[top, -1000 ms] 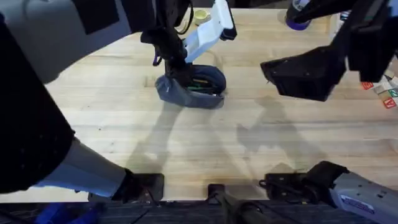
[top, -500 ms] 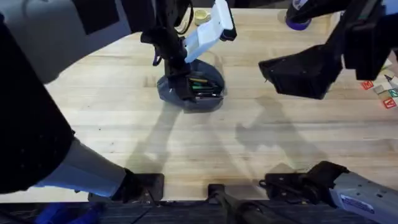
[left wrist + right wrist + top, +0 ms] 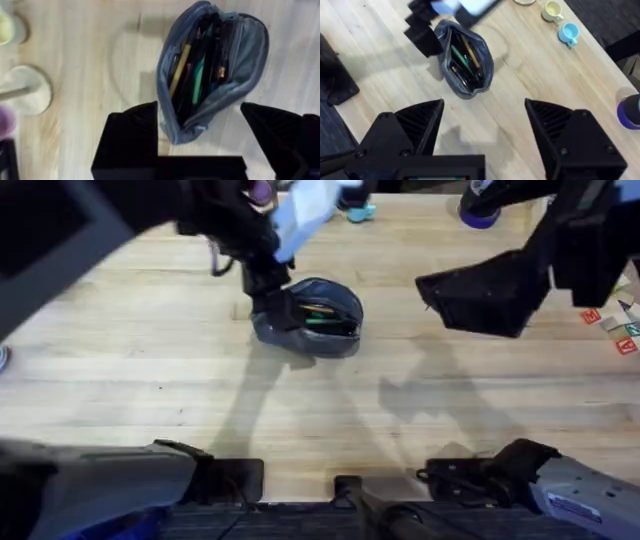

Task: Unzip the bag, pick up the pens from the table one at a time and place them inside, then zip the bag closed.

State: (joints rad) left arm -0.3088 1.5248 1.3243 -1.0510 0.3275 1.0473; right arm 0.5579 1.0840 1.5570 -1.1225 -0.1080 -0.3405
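Your bag (image 3: 312,318) lies on the desk (image 3: 150,370) toward its far edge, a little left of the middle, unzipped and gaping. From overhead you see only a dark mouth with streaks of green and orange-yellow inside; your left wrist view looks straight into it and shows the pens (image 3: 192,75) packed lengthwise: a yellow one, a green one and darker ones beside them. The right wrist view gives you the bag (image 3: 465,60) from farther off, with yellow and green sticks showing in the opening.

Your left tool (image 3: 272,302) sits at the bag's left end; in its own view the two black fingers (image 3: 132,135) stand wide apart, straddling the near end of the bag (image 3: 212,70) without closing on it. Your right tool (image 3: 485,290) hangs above the desk's right half, well apart from the bag, and its own view shows its fingers (image 3: 415,122) spread wide with bare wood between them

A yellow cup (image 3: 552,10) and a blue cup (image 3: 568,33) stand near the far edge in the right wrist view
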